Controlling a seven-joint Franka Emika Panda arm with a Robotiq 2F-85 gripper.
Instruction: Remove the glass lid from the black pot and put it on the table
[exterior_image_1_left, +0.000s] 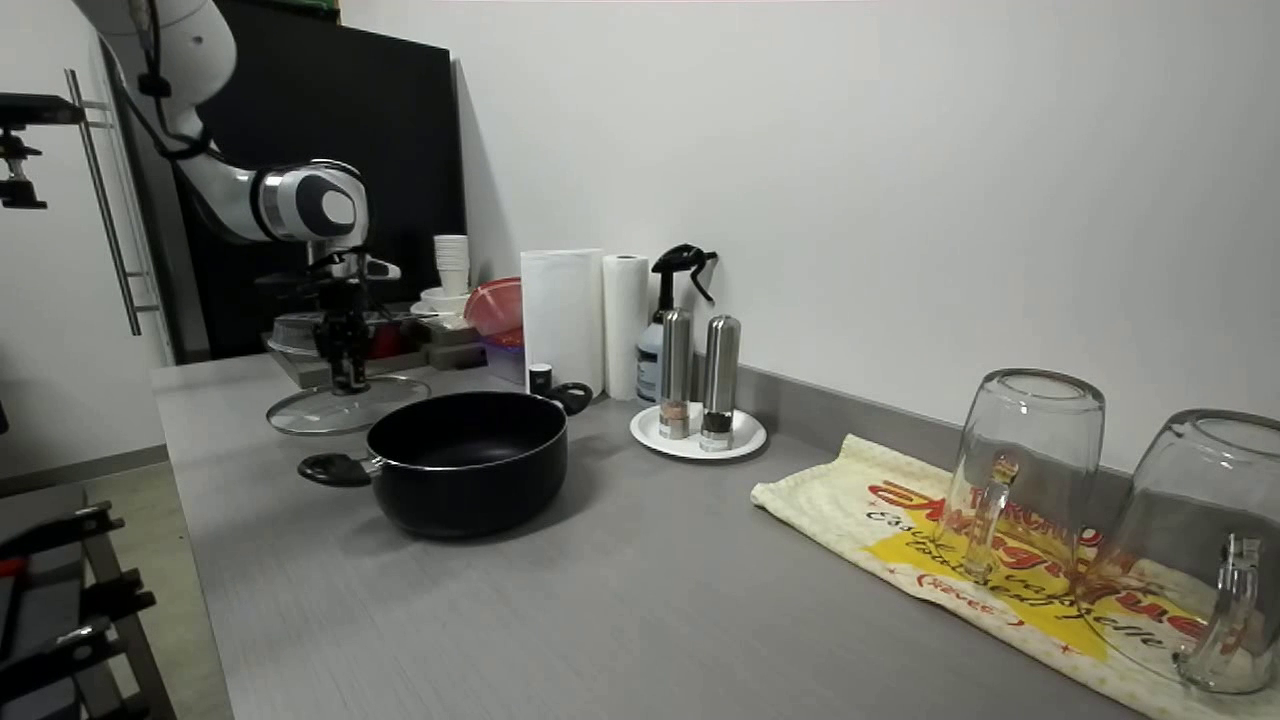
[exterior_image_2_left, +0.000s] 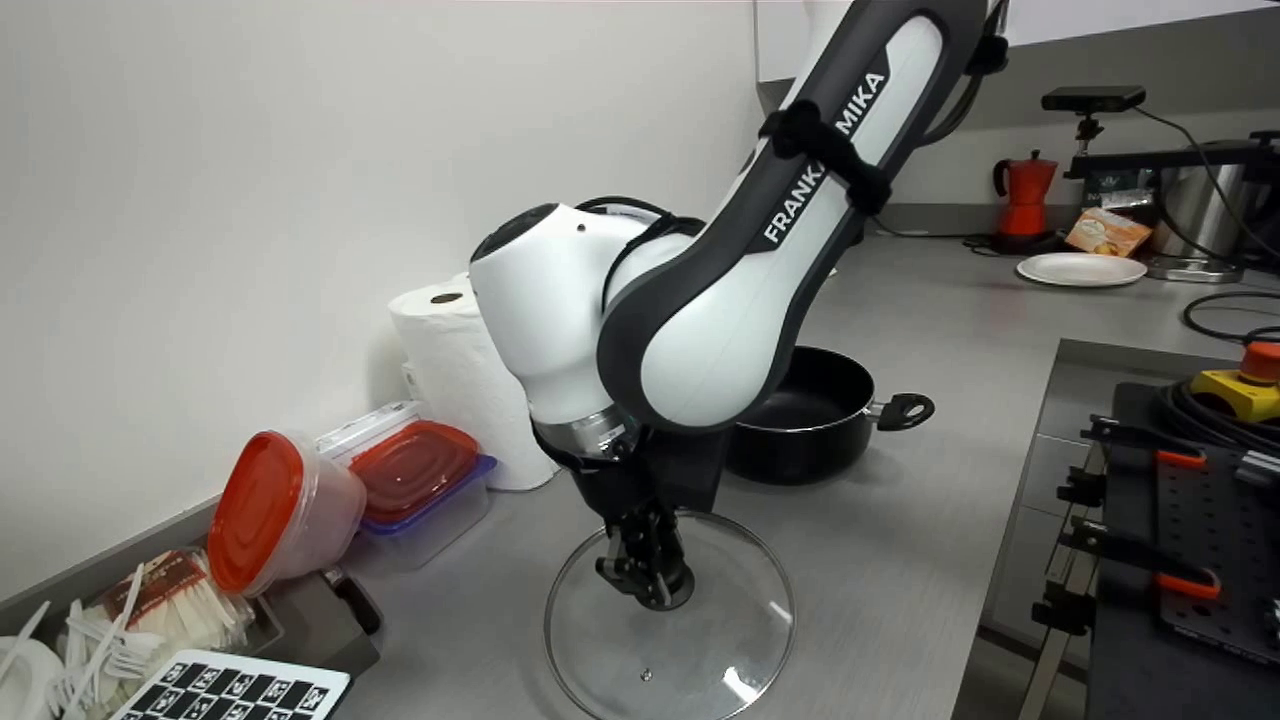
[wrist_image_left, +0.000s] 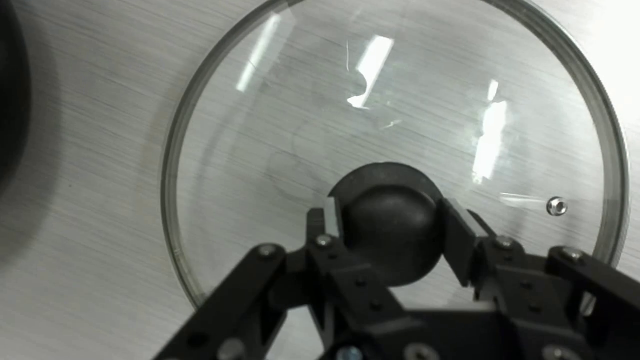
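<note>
Glass lid (wrist_image_left: 400, 135): probably stiff, slippery, breakable; best held by its black knob (wrist_image_left: 392, 227); gripper (wrist_image_left: 394, 222): jaws part-way apart, clasping that knob.

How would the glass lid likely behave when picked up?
The glass lid is probably stiff yet fragile, being clear glass within a narrow rim. It may swivel or tilt, since its round knob offers one central hold.

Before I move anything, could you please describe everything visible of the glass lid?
The glass lid is round, clear and shallow-domed, with a metallic rim, small vent and black knob, which the gripper clasps from both sides. Roughly level, knob up, it is beside but apart from the black pot, on or barely above the grey countertop.
</note>
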